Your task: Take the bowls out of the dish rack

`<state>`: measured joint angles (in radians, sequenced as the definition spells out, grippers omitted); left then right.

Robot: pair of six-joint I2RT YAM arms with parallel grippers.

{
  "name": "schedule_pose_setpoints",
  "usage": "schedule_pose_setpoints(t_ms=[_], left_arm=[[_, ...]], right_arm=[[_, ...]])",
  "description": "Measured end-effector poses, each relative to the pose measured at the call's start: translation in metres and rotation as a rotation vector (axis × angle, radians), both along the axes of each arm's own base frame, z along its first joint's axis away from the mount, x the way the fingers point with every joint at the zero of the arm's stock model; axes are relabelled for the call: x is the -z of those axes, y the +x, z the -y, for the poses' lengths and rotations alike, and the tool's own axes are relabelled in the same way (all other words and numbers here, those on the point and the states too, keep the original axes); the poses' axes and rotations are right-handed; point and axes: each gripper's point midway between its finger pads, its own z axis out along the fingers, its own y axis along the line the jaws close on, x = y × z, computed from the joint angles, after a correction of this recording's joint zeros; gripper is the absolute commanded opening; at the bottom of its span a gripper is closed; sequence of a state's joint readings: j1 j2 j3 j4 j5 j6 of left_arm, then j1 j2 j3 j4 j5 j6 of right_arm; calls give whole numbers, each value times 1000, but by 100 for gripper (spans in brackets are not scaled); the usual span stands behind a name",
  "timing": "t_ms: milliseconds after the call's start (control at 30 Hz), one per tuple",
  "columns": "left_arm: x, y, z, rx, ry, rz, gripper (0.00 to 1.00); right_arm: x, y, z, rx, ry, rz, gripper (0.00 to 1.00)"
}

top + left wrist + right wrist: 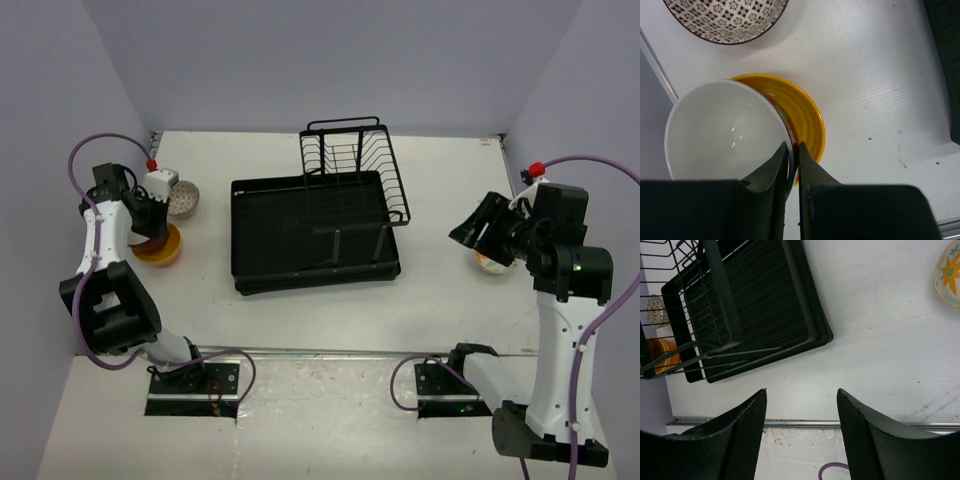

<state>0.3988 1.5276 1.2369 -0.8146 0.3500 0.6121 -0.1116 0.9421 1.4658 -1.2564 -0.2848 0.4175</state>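
a: where's the left end effector (pixel 793 150)?
b: pinched almost shut on the rim of the red bowl (pixel 725 130), one finger inside and one outside. on a round bowl, the thin rim is the one place narrow jaws can catch.
a: and the bowl itself?
b: being lowered towards the yellow bowl (pixel 807 120) on the bench (pixel 880 75), left of the rack (pixel 300 225). the patterned bowl (pixel 727 17) is near. nesting saves room, i'd guess.
a: the right end effector (pixel 801 391)?
b: jaws wide, holding nothing, hanging over the bench between the rack and the flowered bowl (pixel 949 272).
a: anything left in the rack?
b: i see no bowl in it. releasing the red one looks like the last job.
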Motion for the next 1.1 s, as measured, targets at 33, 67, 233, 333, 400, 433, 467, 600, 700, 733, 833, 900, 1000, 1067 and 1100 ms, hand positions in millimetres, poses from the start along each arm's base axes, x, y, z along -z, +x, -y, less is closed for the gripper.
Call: schedule_pose_setpoints(t_ms=[33,67,233,333,400,433,467,600,700,733,833,900,1000,1067,1100], left_arm=[[3,-2,0,-2,2,-7,0],[5,-3,0,-4,3,-12,0],[14,-8,0,-9,6,-31,0],[18,-9,0,-10,7,-37,0],[20,-10,0,-10,5,-39,0],[22,-10,0,-10,4,-40,0],[23,-11,0,-10,4,-41,0],[25,-12,1,-9,1,-46,0],[27,-13,1,-9,0,-49,7],[27,-13,1,-9,0,-48,11],[27,-12,1,-10,2,-46,21],[27,-12,1,-11,3,-45,28],[27,-12,0,-16,2,-47,38],[27,-12,1,-19,1,-48,45],[27,-12,1,-21,0,-48,50]], right_arm=[[0,0,0,0,0,0,60],[0,0,0,0,0,0,60],[-1,-1,-1,-2,3,7,60],[1,-2,-3,-10,12,10,60],[2,-2,-4,-13,18,12,60],[2,-2,-4,-13,19,10,60],[3,-3,-4,-12,20,7,60],[3,-3,-4,-12,19,11,60],[2,-4,-4,-13,17,13,60],[2,-4,-4,-13,17,14,60],[1,-5,-4,-13,16,17,60],[1,-5,-4,-13,16,20,60],[1,-6,-4,-14,15,23,60],[2,-6,-4,-14,15,25,60],[3,-6,-4,-14,14,25,60]])
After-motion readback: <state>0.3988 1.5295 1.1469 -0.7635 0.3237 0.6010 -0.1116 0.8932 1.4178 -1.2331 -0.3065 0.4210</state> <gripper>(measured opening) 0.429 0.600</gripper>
